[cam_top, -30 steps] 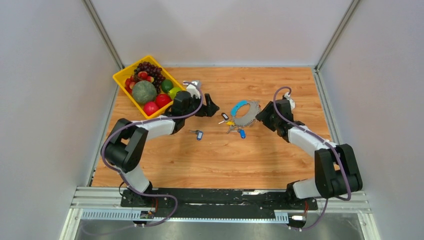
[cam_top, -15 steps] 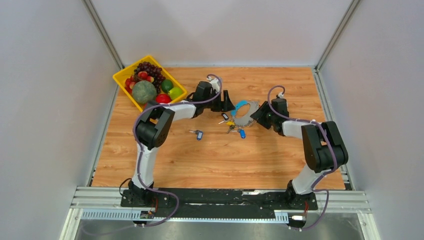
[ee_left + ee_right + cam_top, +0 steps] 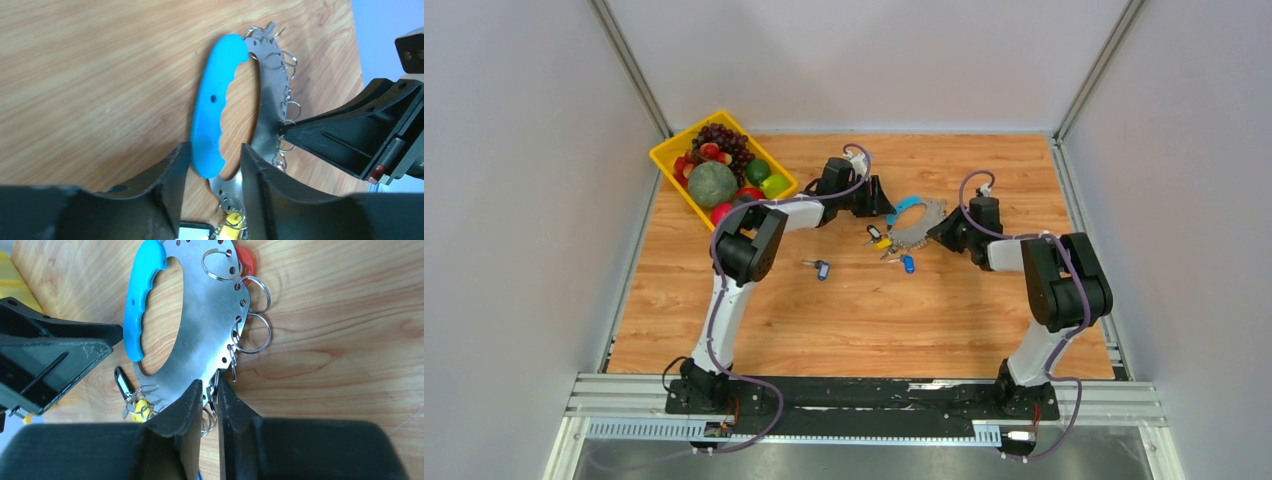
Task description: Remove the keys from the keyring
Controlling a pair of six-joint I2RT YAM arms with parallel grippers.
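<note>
**Ana:** Keyring (image 3: 916,220) first. Where is it?

**Ben:** It lies flat on the table (image 3: 824,320), near the far side, right between the two arms. The keys (image 3: 882,240) sit in a small bunch at its near edge. A red key (image 3: 245,261) peeks out from under it. One lone key (image 3: 821,268) lies on the wood, well apart from the rest.

**Ana:** Is it soft?

**Ben:** No, it looks hard. It is a thin metal plate (image 3: 205,325) with a blue grip (image 3: 212,115) on one side. Small wire rings (image 3: 252,332) hang from holes along the edge. I think it is light and slides on the wood. The bare metal looks smooth, so it may slip.

**Ana:** What are the grippers doing?

**Ben:** The right gripper (image 3: 206,387) is almost closed. It seems to pinch the plate's edge close to the key bunch. The left gripper (image 3: 215,155) is about half open. The end of the blue grip sits between its fingers (image 3: 175,165), but they do not squeeze it.

**Ana:** Where is the best place to hold?

**Ben:** The blue grip, I think. It is thick and bumpy, so fingers can bite on it. The keys are tiny, so take one by its coloured head. The rings look stiff and springy, so the plate must be held tight.
</note>
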